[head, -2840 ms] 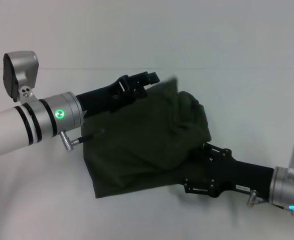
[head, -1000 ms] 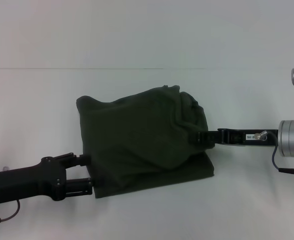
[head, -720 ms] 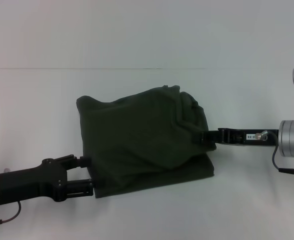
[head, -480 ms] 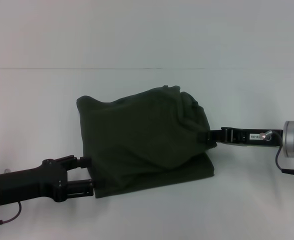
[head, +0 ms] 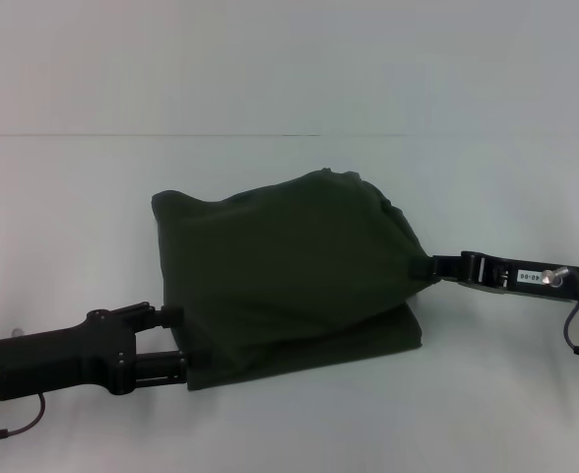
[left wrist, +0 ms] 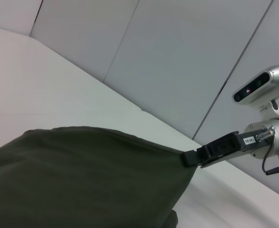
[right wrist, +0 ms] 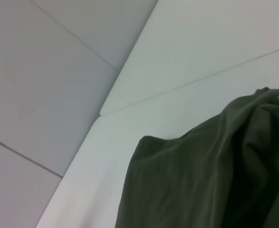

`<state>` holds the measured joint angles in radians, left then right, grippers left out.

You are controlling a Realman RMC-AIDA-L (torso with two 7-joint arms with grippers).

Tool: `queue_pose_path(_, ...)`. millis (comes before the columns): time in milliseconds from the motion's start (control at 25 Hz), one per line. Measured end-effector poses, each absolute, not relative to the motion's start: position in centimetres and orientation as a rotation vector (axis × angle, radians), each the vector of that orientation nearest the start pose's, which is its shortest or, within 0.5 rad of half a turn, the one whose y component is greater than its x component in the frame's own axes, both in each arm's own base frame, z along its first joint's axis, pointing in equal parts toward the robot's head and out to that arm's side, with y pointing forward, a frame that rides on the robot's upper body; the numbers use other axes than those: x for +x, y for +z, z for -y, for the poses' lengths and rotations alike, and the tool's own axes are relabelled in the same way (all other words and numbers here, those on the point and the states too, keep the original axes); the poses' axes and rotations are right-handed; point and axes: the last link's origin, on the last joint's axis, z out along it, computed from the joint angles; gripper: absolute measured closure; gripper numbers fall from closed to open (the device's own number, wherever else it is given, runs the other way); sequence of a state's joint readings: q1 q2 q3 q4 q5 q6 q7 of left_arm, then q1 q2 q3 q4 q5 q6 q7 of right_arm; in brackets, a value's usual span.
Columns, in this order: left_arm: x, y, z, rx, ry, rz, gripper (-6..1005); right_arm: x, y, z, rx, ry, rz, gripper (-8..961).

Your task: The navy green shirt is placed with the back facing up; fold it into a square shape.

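The navy green shirt (head: 289, 276) is a plain dark olive green all over, matte, with no print or pattern; its folds show only as darker shadow lines. The desk (head: 289, 414) beneath it is plain white, crossed by one thin grey seam line. The wall behind is pale grey with thin darker panel lines. The left end effector (head: 176, 342) is black, on a silver-grey arm. The right end effector (head: 437, 266) is also black, with a small white label, on a silver arm; the left wrist view shows a cyan light there
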<state>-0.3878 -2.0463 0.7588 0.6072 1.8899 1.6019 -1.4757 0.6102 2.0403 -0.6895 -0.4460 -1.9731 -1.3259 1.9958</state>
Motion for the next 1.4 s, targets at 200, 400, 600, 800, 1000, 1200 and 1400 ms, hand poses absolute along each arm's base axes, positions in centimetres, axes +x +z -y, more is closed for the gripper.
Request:
queue_pose_path(200, -29.7, 0.2, -28.9, -2.657, -0.803, 0.932, 109, 28.7, -2.3, -34.8, -2.259, 0.814, -1.666, 923)
queue_pose_path(400, -29.6, 0.2, -28.9, -2.656, -0.801, 0.928, 109, 30.0, -3.2, -34.2, -2.151, 0.831, -1.740, 908)
queue_pose_path(600, -29.7, 0.2, -29.1, -2.653, -0.794, 0.920, 109, 30.7, -4.1, -33.8, -2.100, 0.819, -1.786, 893)
queue_pose_path(800, -29.6, 0.1, -29.2, -2.656, -0.794, 0.914, 109, 31.0, -4.9, -33.7, -2.070, 0.790, -1.801, 878)
queue_pose_path(1000, -29.5, 0.1, -29.2, -2.656, -0.795, 0.919, 109, 31.2, -4.9, -33.4, -2.058, 0.794, -1.810, 863)
queue_pose_path(1200, -29.5, 0.2, -29.1, -2.654, -0.807, 0.930, 109, 31.1, -4.4, -33.1, -2.119, 0.795, -1.775, 848)
queue_pose_path(1400, -29.4, 0.2, -29.1, -2.655, -0.811, 0.940, 108, 31.5, -2.3, -33.0, -2.088, 0.901, -1.734, 806)
